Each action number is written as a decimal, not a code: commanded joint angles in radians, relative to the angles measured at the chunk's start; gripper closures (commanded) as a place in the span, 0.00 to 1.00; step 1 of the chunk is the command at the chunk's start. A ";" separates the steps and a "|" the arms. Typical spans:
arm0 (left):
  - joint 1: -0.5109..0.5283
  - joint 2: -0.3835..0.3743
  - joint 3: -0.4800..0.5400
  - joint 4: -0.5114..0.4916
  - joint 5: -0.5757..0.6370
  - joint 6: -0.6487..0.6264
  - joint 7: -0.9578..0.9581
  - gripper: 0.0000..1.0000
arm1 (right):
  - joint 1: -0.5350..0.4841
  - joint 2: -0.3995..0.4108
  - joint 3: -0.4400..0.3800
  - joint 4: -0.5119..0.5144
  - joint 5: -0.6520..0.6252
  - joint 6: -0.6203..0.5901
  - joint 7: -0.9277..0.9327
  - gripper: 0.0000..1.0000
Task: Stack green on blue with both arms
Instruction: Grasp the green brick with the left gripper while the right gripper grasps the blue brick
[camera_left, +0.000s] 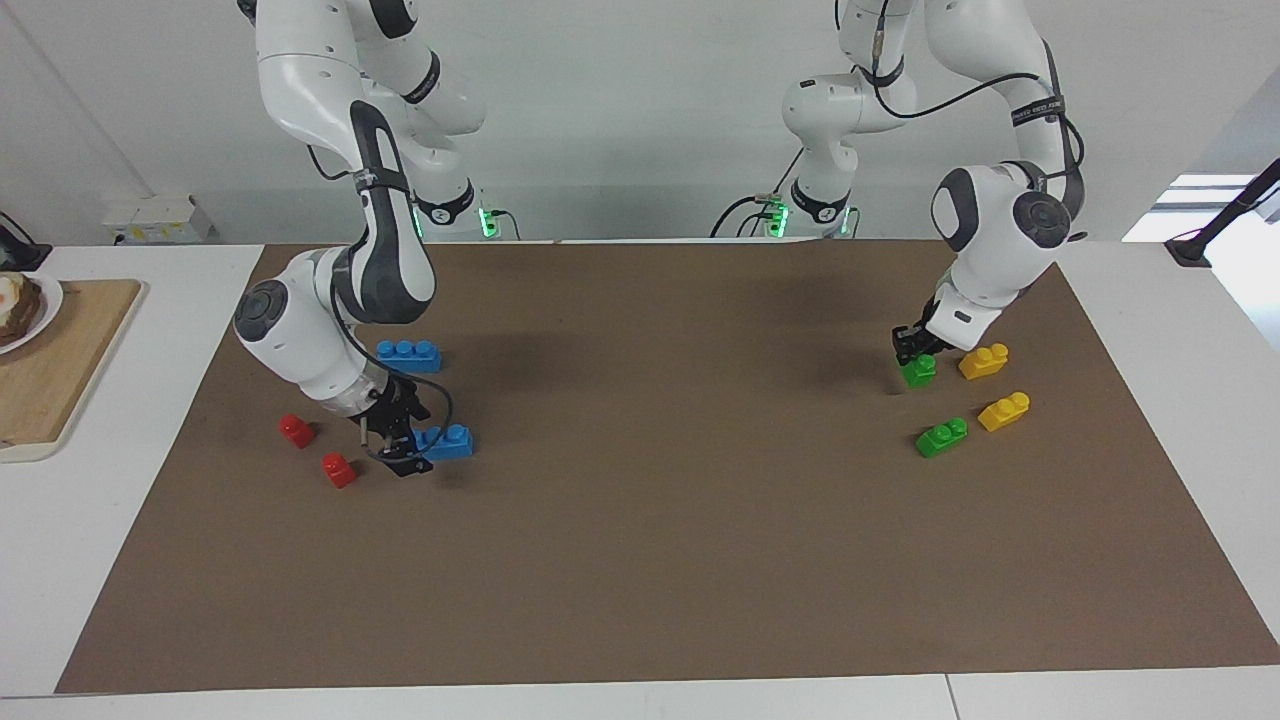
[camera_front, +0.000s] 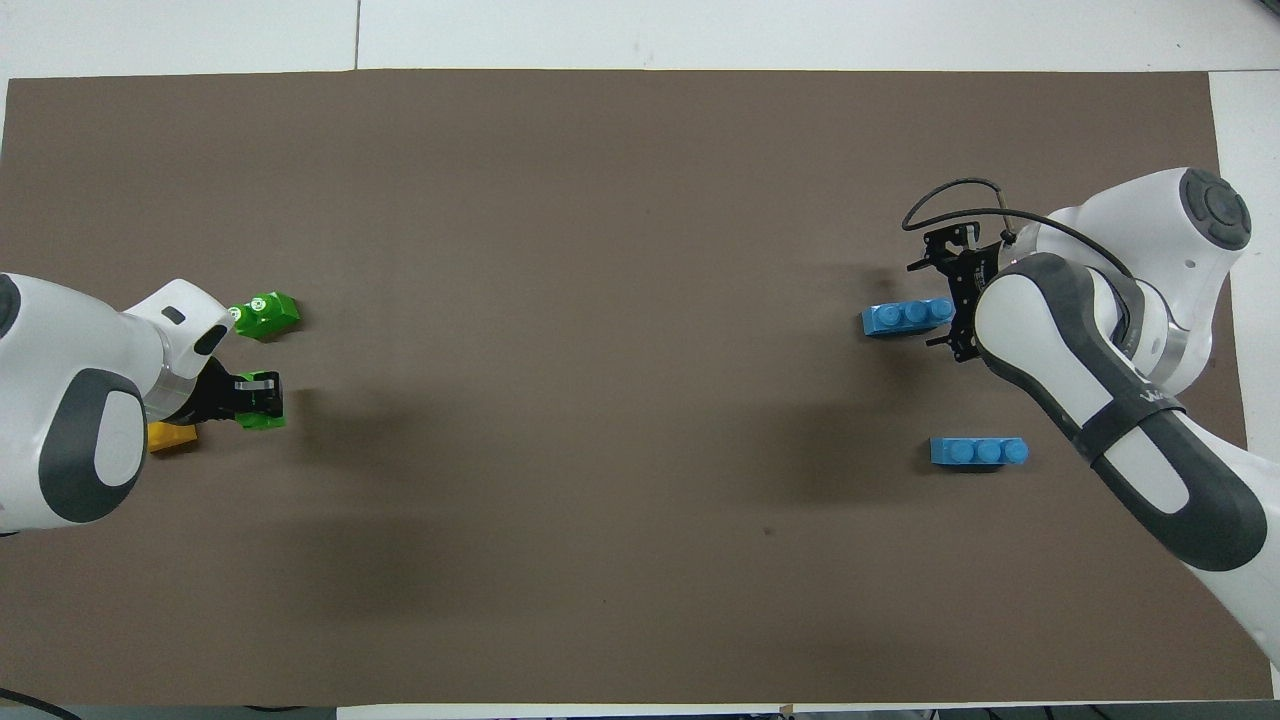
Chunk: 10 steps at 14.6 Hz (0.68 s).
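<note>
My left gripper (camera_left: 917, 356) is low over the mat at the left arm's end and is shut on a green brick (camera_left: 919, 372); in the overhead view the gripper (camera_front: 256, 396) covers most of that brick (camera_front: 264, 419). A second green brick (camera_left: 942, 438) lies on the mat farther from the robots. My right gripper (camera_left: 407, 455) is open above one end of a blue brick (camera_left: 447, 441), which sits at mat level; both also show in the overhead view, the gripper (camera_front: 948, 312) and the brick (camera_front: 903, 318). A second blue brick (camera_left: 409, 355) lies nearer to the robots.
Two yellow bricks (camera_left: 984, 361) (camera_left: 1004, 411) lie beside the green ones. Two red bricks (camera_left: 297, 430) (camera_left: 339, 469) lie by my right gripper. A wooden board (camera_left: 60, 370) with a plate (camera_left: 35, 310) stands off the brown mat (camera_left: 660, 520) at the right arm's end.
</note>
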 joint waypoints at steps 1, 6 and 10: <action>-0.012 0.033 0.003 0.072 -0.029 -0.045 -0.085 1.00 | -0.018 0.006 0.008 -0.029 0.023 0.040 -0.015 0.00; -0.087 0.030 -0.005 0.101 -0.030 -0.069 -0.428 1.00 | -0.045 0.006 0.006 -0.044 0.074 0.049 -0.081 0.06; -0.118 0.030 -0.005 0.101 -0.055 -0.053 -0.637 1.00 | -0.056 0.006 0.008 -0.044 0.076 0.049 -0.084 0.13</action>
